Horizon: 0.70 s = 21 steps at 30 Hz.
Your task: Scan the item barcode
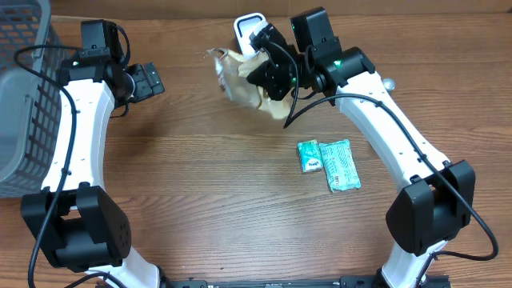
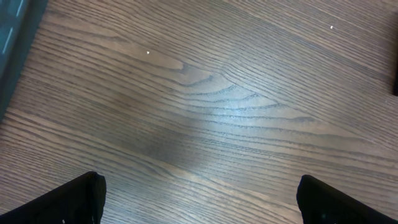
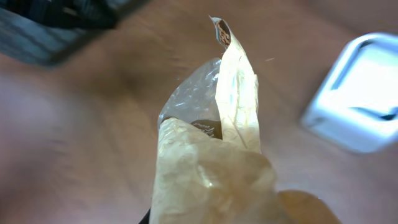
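I see a wood-grain table (image 1: 240, 208) from above, with 2 white-and-black arms reaching in from the near edge.

My right gripper (image 1: 268, 72) is pinched fully closed on the item, a crumpled tan bag (image 1: 236, 76) held at the far middle of the table. The bag is wrinkled and papery. In the right wrist view its upper part (image 3: 211, 168) narrows to a thin, glossy, see-through flap that ends in a twisted point. My own fingers do not show in that view.

Just beyond the bag sits a white scanner (image 1: 250, 28), a rounded square with a raised rim. It is blurred in the right wrist view.

My left gripper (image 1: 146, 81) hovers over bare wood at the far left with its jaws spread wide and nothing between them. In the left wrist view, its 2 black fingertips (image 2: 68, 202) sit at opposite lower corners.

A grey mesh basket (image 1: 24, 104) stands at the left edge. 2 shiny green packets (image 1: 328, 164) lie flat side by side, right of centre.
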Each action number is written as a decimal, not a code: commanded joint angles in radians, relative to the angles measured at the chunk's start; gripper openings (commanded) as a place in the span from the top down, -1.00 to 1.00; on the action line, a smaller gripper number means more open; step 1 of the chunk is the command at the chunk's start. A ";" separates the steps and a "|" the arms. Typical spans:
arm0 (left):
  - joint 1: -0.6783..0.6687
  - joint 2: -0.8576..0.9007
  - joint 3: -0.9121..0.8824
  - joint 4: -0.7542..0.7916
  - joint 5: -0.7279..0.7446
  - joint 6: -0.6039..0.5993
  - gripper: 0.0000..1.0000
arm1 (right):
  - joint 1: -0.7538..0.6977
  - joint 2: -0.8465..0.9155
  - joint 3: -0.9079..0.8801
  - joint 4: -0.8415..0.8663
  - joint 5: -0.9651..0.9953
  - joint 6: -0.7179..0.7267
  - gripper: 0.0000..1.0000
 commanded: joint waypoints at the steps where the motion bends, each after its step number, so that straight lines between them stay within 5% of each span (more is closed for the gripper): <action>1: 0.000 -0.009 0.010 0.000 -0.013 0.004 -0.99 | 0.007 -0.030 0.028 0.047 0.135 -0.147 0.93; 21: 0.000 -0.009 0.010 0.000 -0.013 0.004 -0.99 | 0.032 0.132 0.028 0.553 0.538 -0.378 0.93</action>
